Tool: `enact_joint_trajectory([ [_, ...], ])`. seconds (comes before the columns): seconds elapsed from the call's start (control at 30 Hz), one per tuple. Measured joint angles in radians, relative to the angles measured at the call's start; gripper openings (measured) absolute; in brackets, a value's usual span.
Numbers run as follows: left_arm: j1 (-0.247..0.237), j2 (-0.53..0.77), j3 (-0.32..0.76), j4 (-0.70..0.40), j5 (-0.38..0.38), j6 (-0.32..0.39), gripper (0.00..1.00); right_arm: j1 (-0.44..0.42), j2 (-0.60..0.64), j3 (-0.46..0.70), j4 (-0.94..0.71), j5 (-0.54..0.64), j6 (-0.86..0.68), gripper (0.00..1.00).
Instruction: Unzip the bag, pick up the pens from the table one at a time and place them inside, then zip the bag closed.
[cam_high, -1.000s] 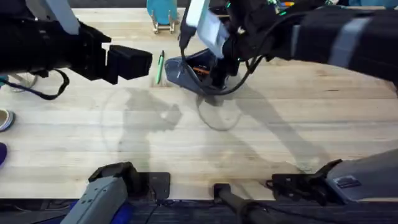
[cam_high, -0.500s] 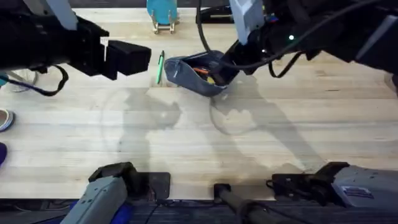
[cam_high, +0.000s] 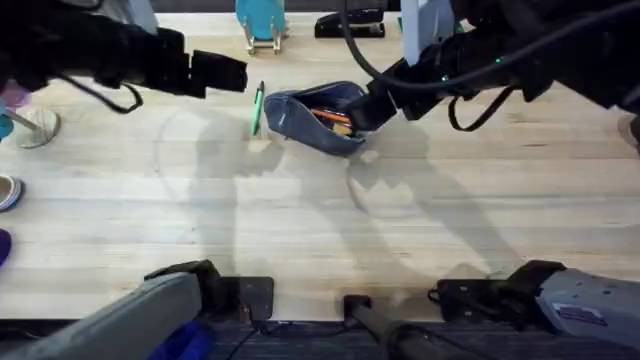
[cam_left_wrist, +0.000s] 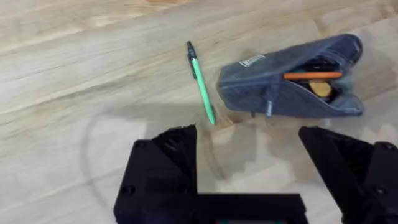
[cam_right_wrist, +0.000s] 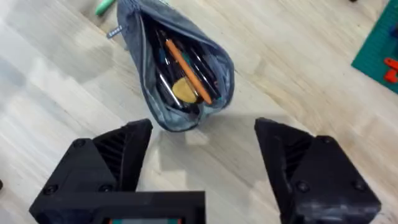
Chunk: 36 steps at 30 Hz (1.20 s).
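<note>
the bag (cam_high: 322, 116) lies unzipped at the desk's (cam_high: 300, 230) twelve o'clock, the orange pen (cam_right_wrist: 186, 70) inside. the green pen (cam_left_wrist: 201, 85) lies at its nine o'clock, ready for picking. both the left gripper (cam_left_wrist: 258, 146) and right gripper (cam_right_wrist: 202, 146) have jaws apart, empty.

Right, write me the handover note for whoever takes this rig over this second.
Left pincer: open, holding nothing, above the table near the green pen.
Right pincer: open, holding nothing, just off the bag's open end.
Bag: unzipped, gaping, lying on the table.
Orange pen: already inside the bag, along with other items I cannot make out.
Green pen: on the table right beside the bag's closed end, not yet picked up.
Done: unzipping, orange pen in.
Left: pick up the green pen, put it in the bag, zip the bag closed.
</note>
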<state>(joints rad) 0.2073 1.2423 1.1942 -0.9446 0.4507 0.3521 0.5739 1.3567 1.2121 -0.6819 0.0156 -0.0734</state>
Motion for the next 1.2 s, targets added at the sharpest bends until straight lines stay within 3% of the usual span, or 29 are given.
enact_joint_trajectory([
  [0.33, 0.000, 0.193, 0.000, 0.189, 0.034, -0.024, 0.995, 0.000, 0.000, 0.000, -0.082, 0.007, 0.004, 0.998],
  [0.6, 0.000, 0.305, 0.000, 0.313, 0.020, -0.107, 0.995, 0.000, 0.000, 0.000, -0.086, 0.007, 0.007, 0.996],
  [0.87, -0.032, 0.395, 0.000, 0.387, -0.072, -0.210, 0.995, 0.000, 0.000, 0.000, -0.086, 0.007, 0.008, 0.996],
  [1.2, -0.146, 0.458, 0.000, 0.446, -0.235, -0.258, 0.995, 0.000, 0.000, 0.000, -0.086, 0.007, 0.011, 0.997],
])
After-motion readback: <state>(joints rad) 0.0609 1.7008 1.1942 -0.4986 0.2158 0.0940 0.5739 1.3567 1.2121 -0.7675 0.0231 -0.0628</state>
